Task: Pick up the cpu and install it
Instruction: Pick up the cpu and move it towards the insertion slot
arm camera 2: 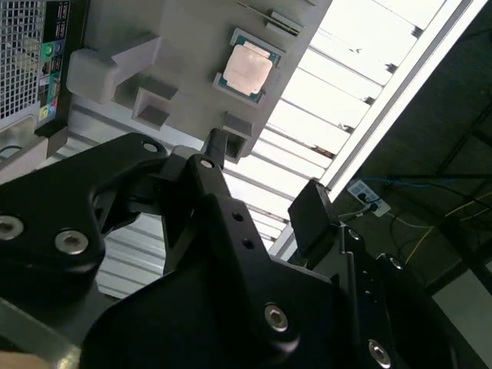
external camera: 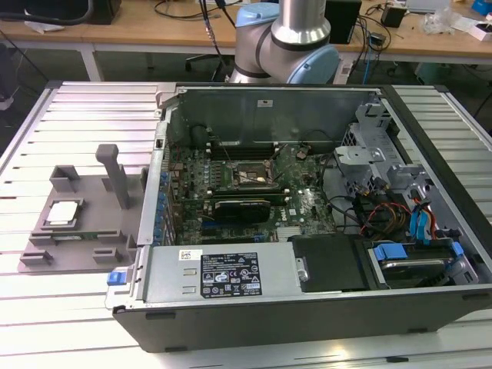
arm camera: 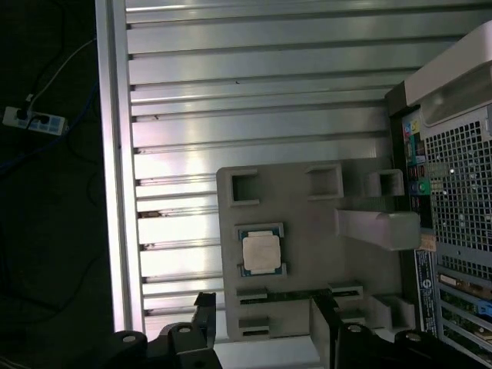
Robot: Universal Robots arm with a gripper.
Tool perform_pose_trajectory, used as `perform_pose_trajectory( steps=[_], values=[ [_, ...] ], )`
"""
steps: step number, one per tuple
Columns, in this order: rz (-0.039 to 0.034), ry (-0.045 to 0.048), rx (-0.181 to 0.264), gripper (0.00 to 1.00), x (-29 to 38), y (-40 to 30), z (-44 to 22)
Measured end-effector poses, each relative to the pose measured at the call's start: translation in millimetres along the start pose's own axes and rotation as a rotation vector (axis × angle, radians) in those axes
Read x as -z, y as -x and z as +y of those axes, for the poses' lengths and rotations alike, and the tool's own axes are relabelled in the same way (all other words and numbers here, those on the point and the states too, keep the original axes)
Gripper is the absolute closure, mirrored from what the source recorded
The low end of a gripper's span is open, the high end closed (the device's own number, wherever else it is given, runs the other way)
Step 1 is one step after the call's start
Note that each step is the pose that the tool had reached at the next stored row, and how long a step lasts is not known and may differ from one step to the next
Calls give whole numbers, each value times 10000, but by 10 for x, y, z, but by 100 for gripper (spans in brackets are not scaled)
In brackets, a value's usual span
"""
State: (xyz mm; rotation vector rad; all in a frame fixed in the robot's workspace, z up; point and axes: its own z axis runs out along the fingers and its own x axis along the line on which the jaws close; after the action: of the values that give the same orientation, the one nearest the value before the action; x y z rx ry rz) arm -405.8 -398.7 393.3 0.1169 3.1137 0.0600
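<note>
- The jaws stand apart with nothing between them, hanging over the near edge of the grey tray in the first wrist view.
- The cpu lies flat in its seat on the tray, silvery plate up, untouched and apart from the jaws.
- Low raised blocks stand around that seat.
- A tall upright post rises from the tray between the cpu and the open computer case.
- The tray rests on the slatted desk, just beside the case at the exterior view's left.
- The case's side wall stands between the tray and the black socket frame on the motherboard.
</note>
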Motion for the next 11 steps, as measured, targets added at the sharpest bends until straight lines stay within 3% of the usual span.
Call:
perform_pose_trajectory(
  steps=[1, 2, 3, 6, 11],
  values=[
    [-17, -363, 26, 40, 0, 3, 0],
    [-20, -627, 66, 40, -1, 5, 1],
    [-10, -669, 151, 40, -4, 22, 1],
    [-4, -658, 464, 40, -7, 45, 4],
    [-4, -657, 481, 40, -7, 46, 4]
  ],
)
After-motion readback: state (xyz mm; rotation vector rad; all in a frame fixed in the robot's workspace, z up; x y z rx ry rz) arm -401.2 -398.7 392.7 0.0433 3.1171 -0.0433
